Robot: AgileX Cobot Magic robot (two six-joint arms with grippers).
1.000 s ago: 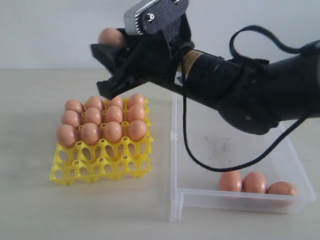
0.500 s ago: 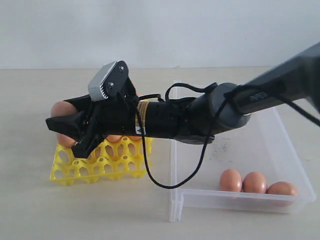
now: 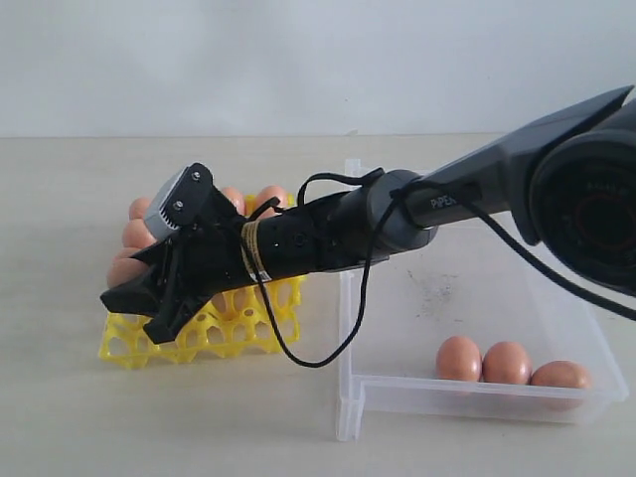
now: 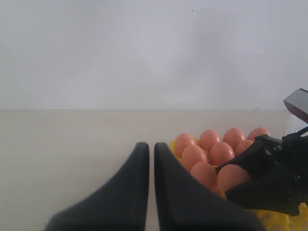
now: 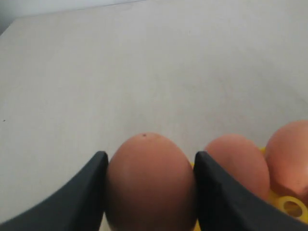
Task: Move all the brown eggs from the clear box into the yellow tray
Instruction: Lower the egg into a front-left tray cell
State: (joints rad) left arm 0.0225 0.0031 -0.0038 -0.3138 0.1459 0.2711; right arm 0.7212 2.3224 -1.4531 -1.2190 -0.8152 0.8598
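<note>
Right wrist view has the right tool (image 5: pixel 150 161) pinching a brown egg (image 5: pixel 149 192) just over the yellow tray (image 3: pixel 231 333), its back rows already full, while three eggs (image 3: pixel 507 363) wait in the clear box (image 3: pixel 477 298) and the left tool (image 4: pixel 148 149) sits pressed together: mostly done, I'd say.

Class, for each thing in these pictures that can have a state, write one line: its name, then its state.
right gripper: shut on held egg
held egg: clamped between the fingers
left gripper: shut, empty
yellow tray: partly filled, near cups empty
clear box: open-topped, three eggs inside
</note>
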